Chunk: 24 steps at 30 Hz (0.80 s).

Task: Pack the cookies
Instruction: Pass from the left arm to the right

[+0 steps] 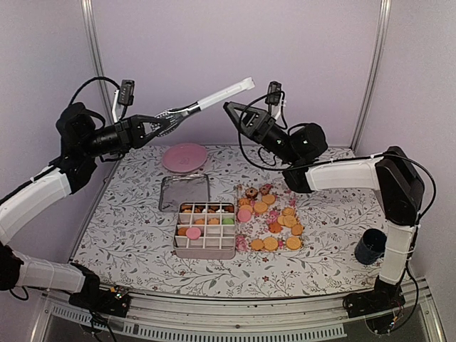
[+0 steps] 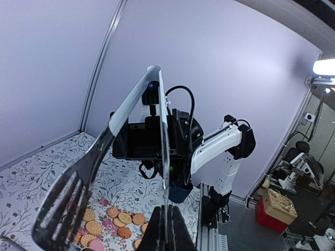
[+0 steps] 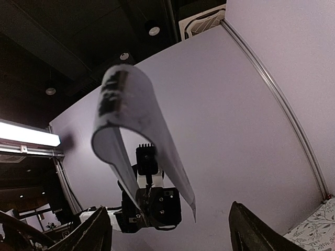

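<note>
Tongs [image 1: 206, 100] upper centre of the top view, arms spread with nothing between, one arm pinched by left gripper [image 1: 160, 125], right gripper [image 1: 231, 114] gaping beside the handle end, cookies [image 1: 274, 217] loose right of centre.

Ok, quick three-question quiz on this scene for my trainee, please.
1. True or false: the left end effector is shut on the tongs.
2. In the top view, the loose cookies lie where relative to the divided box? A) left of it; B) right of it; C) behind it.
3. Fill in: the right end effector is ___, holding nothing.
Key: 1 true; 2 B; 3 open.
</note>
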{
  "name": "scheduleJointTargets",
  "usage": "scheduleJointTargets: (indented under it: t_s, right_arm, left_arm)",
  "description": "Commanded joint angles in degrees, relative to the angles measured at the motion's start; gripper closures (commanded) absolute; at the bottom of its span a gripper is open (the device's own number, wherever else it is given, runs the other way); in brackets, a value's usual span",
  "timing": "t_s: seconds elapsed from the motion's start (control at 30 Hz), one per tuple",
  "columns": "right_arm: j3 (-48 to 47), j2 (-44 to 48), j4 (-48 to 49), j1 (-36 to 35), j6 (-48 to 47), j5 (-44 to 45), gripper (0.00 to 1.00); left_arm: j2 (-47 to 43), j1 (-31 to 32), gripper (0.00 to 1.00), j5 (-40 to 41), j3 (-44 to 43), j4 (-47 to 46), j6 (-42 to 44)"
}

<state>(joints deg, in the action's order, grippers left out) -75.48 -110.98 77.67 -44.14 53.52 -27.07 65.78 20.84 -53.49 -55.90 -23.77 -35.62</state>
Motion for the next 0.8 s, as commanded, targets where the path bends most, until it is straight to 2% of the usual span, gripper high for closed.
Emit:
scheduleJointTargets:
  t_s: [0.0, 0.37, 0.63, 0.77]
  right_arm:
    - [-4.2, -1.9, 2.0, -0.6, 2.0, -1.5, 0.22]
    - [-13.0, -6.8, -2.2, -2.4, 3.5, -4.9, 0.34]
    - [-16.1, -8.8, -3.3, -2.9, 5.1, -6.0, 0.44]
    - [-16.3, -8.8, -3.9, -3.0, 5.2, -6.0, 0.46]
  left_arm:
    - [0.0, -0.1, 1.0, -0.3, -1.4, -2.8, 0.7]
    - [0.7, -0.1, 1.0, -1.2, -1.7, -2.8, 1.3]
    - [0.7, -0.1, 1.0, -1.3, -1.8, -2.6, 1.6]
    - [0.7, -0.1, 1.0, -1.2, -1.7, -2.3, 2.0]
